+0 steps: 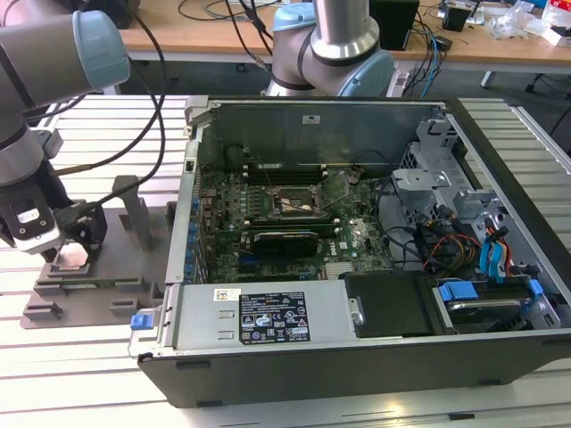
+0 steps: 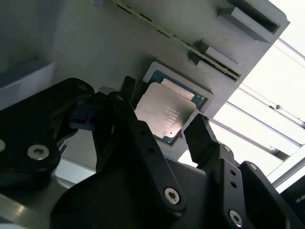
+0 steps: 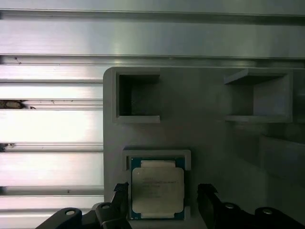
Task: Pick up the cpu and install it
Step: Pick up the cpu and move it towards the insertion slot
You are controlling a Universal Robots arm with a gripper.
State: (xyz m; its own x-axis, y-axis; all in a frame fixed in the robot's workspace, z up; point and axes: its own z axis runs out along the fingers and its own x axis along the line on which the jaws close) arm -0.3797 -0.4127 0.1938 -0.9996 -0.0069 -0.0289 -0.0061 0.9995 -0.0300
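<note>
First wrist view: the claw (image 3: pixel 163 193) hangs low over the grey tray (image 3: pixel 214 143), its two black fingers (image 3: pixel 207 200) spread wide to either side of the cpu (image 3: pixel 157 191), a sliver of gap showing on each side and nothing gripped. The cpu lies flat, metal plate up, in a square pocket near the tray's edge, not yet lifted. In the exterior view the tray sits on the slatted metal desk (image 1: pixel 89 374) at the exterior view's left, just beside the open computer case (image 1: pixel 500 267) and well apart from the motherboard socket (image 1: pixel 294 207) in its middle, which appears unfilled. The task looks to be at its start: the approach is made, but the grasp, carry and seating are all left.
</note>
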